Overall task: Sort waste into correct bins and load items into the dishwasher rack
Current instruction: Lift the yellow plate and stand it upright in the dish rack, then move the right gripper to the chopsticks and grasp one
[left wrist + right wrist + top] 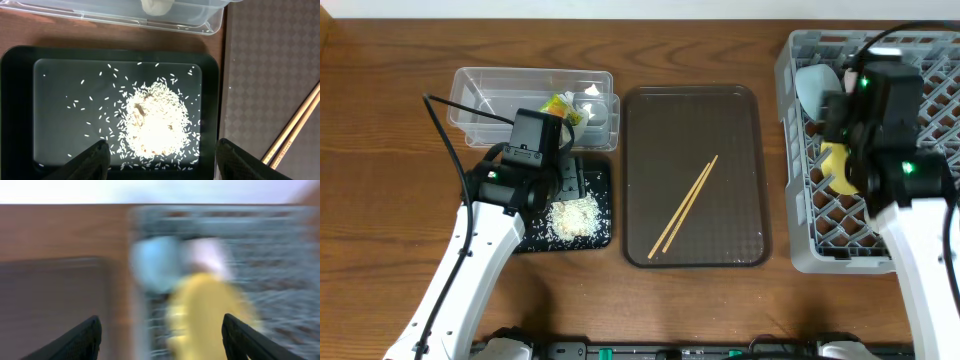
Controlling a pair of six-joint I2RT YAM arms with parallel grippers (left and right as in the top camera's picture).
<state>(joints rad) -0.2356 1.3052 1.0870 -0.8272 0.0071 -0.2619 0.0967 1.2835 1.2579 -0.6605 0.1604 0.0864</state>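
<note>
Chopsticks point(684, 208) lie diagonal on tray point(740, 150), near-left to far-right, nearer left claw point(162, 152), wide and empty; right claw point(160, 335), wide too, over rack point(810, 215).

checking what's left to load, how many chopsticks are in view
2. Both chopsticks lie side by side, diagonally, on the brown tray between the black tray and the rack; the right arm hides part of the rack.
</note>
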